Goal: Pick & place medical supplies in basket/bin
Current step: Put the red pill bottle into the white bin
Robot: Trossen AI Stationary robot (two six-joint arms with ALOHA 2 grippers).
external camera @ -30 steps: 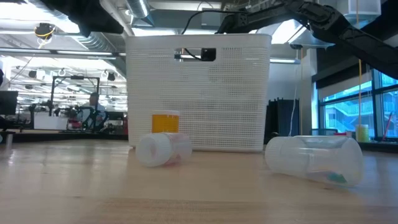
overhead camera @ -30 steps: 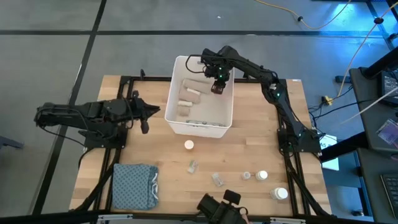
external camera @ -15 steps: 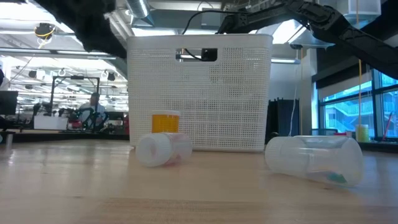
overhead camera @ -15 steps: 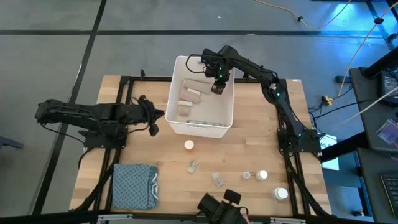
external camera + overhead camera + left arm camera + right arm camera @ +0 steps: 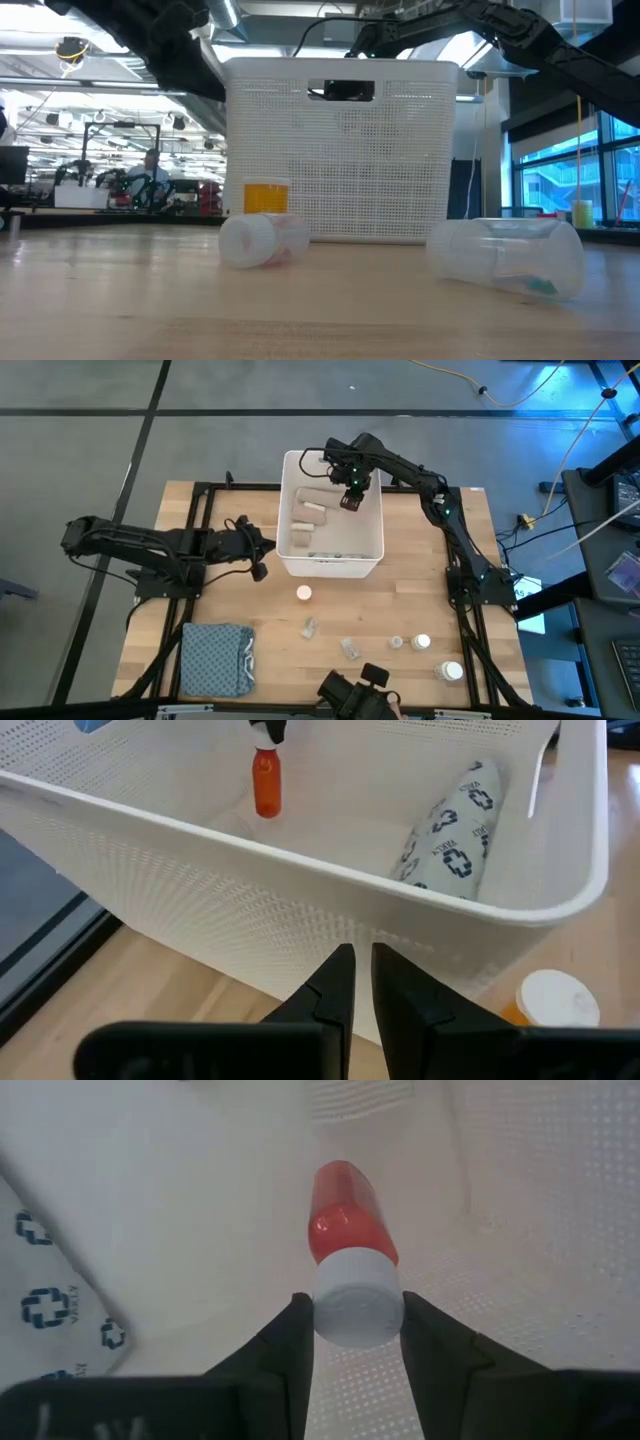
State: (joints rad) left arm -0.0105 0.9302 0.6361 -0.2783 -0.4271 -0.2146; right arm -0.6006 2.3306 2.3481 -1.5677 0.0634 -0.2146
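Pushing basket (image 5: 331,565) rightward, closed left pincer (image 5: 260,553), right pincer (image 5: 349,499) gripping orange bottle (image 5: 345,1230).

floor (image 5: 80,450): grey, dark seams | windows (image 5: 560,170): right, daylight | ceiling ducts (image 5: 225,15) overhead

A pale wooden table (image 5: 400,585) carries the white basket (image 5: 330,565) toward its far edge. Just in front of the basket lies a white-capped pill bottle (image 5: 304,593); nearer still, two clear vials (image 5: 310,627) and three more small bottles (image 5: 421,643). A folded blue-grey cloth (image 5: 215,659) sits well left of these
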